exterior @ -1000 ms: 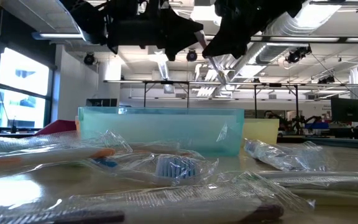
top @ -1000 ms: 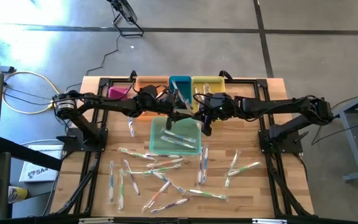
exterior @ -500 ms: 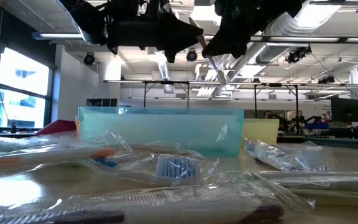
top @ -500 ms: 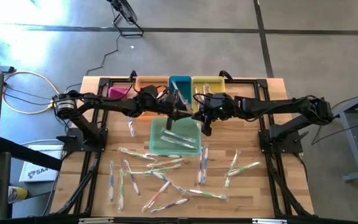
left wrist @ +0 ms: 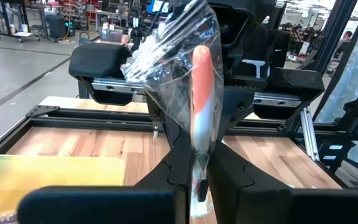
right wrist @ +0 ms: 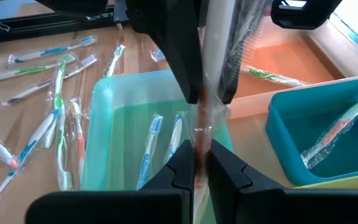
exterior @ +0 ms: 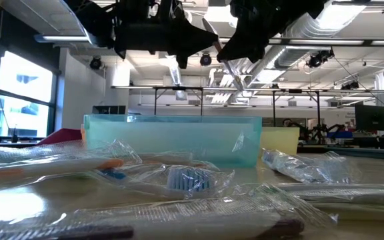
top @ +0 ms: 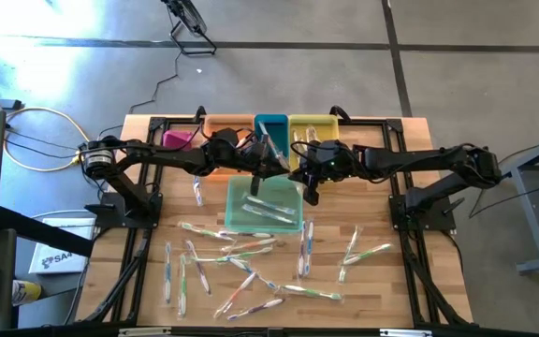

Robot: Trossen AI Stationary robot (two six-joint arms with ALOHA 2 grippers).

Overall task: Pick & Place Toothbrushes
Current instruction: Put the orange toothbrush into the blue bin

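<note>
Left gripper (left wrist: 197, 180) hangs over the far edge of the green bin (top: 230, 201), and from its wrist view I see its fingers pinched onto the wrapped, orange-handled toothbrush (left wrist: 201, 93), which stands roughly upright in the air between the two arms. Facing it from the other side, the right gripper (right wrist: 201, 162) is clamped on the same brush at its other end, so I read this as a hand-over in mid-air with both sides gripping. To do it well, I would make sure the left fingers (left wrist: 229, 180) bite on the handle itself and not just the crinkly wrapper, then ease the right one open slowly with neither arm pulling, since a tug could twist the brush out. The teal bin (top: 271, 124) lies just beyond and already holds an orange-handled brush, so I judge it the likely target. Many loose toothbrushes (top: 241, 253) lie scattered on the near table.
</note>
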